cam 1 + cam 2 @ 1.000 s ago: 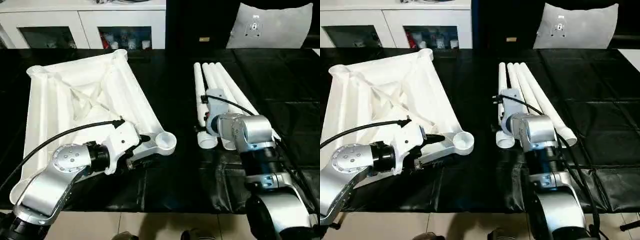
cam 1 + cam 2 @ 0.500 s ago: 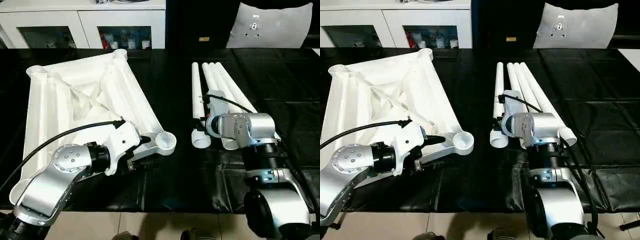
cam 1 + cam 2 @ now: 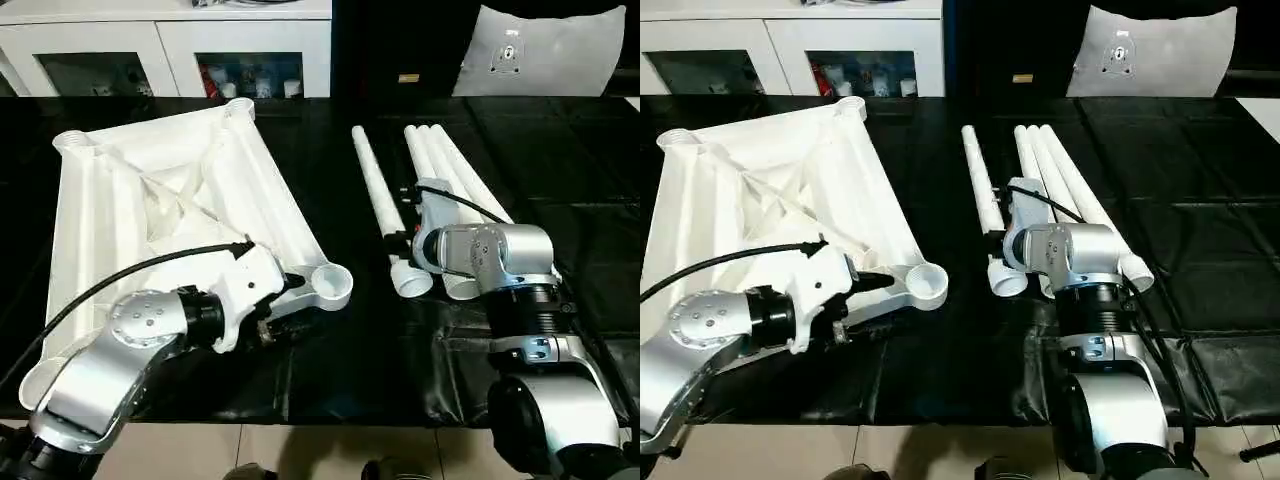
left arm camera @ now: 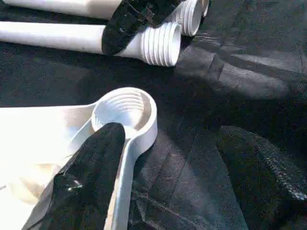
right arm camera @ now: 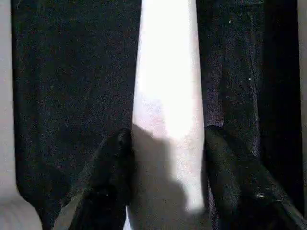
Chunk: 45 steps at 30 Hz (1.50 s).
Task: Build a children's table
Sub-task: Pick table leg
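Note:
The white table top (image 3: 150, 200) lies upside down on the left, its ribbed underside up. My left gripper (image 3: 283, 300) is open at its near right corner socket (image 3: 330, 283); one black finger (image 4: 91, 167) rests beside that socket (image 4: 125, 108). My right gripper (image 3: 408, 245) is shut on one white leg (image 3: 375, 185) near its threaded end (image 3: 411, 279), with black fingers (image 5: 112, 163) on both sides of the leg (image 5: 168, 96). This leg lies slanted, far end to the left. Three other legs (image 3: 450, 175) lie side by side behind my right wrist.
Black sheeting (image 3: 570, 150) covers the work table, whose front edge (image 3: 330, 420) runs just before my arms. A white cabinet (image 3: 170, 40) stands behind, and a grey sheet (image 3: 545, 50) leans at the back right. A gap of black cover separates socket and threaded end.
My right gripper has swung the held leg: its far end went left, away from the other three legs. The left arm and table top stay put.

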{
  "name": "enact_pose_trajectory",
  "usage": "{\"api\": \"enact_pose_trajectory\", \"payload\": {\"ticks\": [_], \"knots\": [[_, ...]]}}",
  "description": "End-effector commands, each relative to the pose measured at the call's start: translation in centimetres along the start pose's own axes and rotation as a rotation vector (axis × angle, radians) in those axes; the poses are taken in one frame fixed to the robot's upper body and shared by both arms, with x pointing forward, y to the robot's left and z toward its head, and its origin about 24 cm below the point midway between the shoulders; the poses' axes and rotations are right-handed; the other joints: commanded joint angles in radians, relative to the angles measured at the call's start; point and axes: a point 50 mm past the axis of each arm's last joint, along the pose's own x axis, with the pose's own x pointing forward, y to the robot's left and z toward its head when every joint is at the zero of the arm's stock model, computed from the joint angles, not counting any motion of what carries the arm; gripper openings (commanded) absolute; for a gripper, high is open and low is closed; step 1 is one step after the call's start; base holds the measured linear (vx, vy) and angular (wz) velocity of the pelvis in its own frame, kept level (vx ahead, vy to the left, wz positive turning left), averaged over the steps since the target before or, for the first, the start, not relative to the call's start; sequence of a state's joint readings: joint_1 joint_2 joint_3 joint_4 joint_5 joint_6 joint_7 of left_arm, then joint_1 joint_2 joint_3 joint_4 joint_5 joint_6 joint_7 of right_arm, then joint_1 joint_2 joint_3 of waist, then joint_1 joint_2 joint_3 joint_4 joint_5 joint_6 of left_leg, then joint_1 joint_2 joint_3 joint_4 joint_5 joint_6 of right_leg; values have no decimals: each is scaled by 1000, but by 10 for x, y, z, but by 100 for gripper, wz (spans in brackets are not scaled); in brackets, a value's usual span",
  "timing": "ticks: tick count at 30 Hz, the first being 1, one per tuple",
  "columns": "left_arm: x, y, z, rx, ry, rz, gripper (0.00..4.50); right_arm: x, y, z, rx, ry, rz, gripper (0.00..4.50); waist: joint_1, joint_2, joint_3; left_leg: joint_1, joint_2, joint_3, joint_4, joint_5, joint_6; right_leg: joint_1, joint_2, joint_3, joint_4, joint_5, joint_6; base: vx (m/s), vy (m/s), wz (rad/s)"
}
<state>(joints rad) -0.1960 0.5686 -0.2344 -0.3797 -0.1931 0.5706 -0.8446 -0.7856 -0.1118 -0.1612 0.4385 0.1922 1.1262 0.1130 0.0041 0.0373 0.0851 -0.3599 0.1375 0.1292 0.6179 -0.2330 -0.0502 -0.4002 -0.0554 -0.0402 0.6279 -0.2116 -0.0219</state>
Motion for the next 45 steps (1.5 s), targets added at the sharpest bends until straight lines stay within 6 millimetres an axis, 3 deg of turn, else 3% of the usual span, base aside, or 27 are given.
{"api": "enact_pose_trajectory", "payload": {"ticks": [1,5,7,9,11,14,17,21,27,28,29,32,35,38,45], "knots": [[0,-2,3,16,-3,-2,349,-2,1,3,18,-31,15,191,3,-3,-69,-3,63,-3,-71,50,31,70,-78,53,-53,57,-298,0,0,0],[0,-3,2,14,-6,3,349,-3,2,5,35,-101,31,188,5,-1,-72,-3,63,-3,-69,55,34,71,-79,52,-52,61,-297,0,0,0],[1,0,3,17,-30,51,349,-6,3,13,-37,-297,36,188,9,0,-75,-4,67,-3,-67,58,34,69,-82,51,-51,66,-291,0,0,0],[2,3,4,19,-51,99,349,-8,5,14,0,-342,78,187,9,-2,-79,-7,65,-2,-63,85,52,73,-80,51,-48,106,-294,0,0,0],[2,8,6,16,-76,145,349,-11,7,17,41,-370,129,187,6,-4,-76,-9,64,-2,-65,74,67,73,-78,51,-50,95,-296,0,0,0],[4,22,15,-48,-157,270,349,-26,11,25,131,-472,339,187,9,-2,-77,-8,66,-4,-65,45,71,74,-80,51,-54,57,-292,0,0,0],[5,34,34,-94,-280,351,349,-38,13,27,100,-574,476,187,13,-2,-77,-10,67,-4,-63,36,84,75,-81,50,-57,60,-297,0,0,0],[6,51,51,-256,-418,432,349,-53,15,27,113,-707,643,187,21,-13,-76,-12,63,0,-59,49,106,74,-80,50,-57,53,-302,0,0,0],[8,51,72,-418,-583,358,349,-64,17,19,159,-699,833,187,31,-16,-75,-14,62,-2,-56,73,137,71,-78,47,-60,11,-295,0,0,0],[11,46,84,-485,-657,293,349,-71,20,13,146,-713,925,187,32,-22,-75,-15,64,-2,-56,72,143,69,-79,47,-63,8,-294,0,0,0],[13,45,88,-511,-679,273,349,-73,20,10,138,-717,953,187,39,-18,-76,-14,64,-3,-54,78,151,69,-80,46,-61,9,-296,0,0,0],[19,43,97,-579,-725,220,349,-76,24,5,124,-705,1021,187,39,-25,-71,-17,66,-5,-55,74,162,67,-81,44,-67,-24,-292,0,0,0],[23,42,105,-606,-752,176,349,-80,28,1,105,-689,1078,186,39,-31,-67,-20,62,-5,-57,57,153,69,-81,44,-75,-99,-259,0,0,0],[24,40,111,-625,-773,133,349,-83,31,-1,94,-676,1116,186,35,-27,-65,-18,62,-6,-59,53,136,66,-78,43,-80,-125,-241,0,0,0],[16,44,122,-698,-899,44,313,-88,32,-10,60,-637,1186,186,38,-29,-66,-18,64,-10,-57,83,151,67,-79,42,-76,-60,-256,0,0,0]]}}
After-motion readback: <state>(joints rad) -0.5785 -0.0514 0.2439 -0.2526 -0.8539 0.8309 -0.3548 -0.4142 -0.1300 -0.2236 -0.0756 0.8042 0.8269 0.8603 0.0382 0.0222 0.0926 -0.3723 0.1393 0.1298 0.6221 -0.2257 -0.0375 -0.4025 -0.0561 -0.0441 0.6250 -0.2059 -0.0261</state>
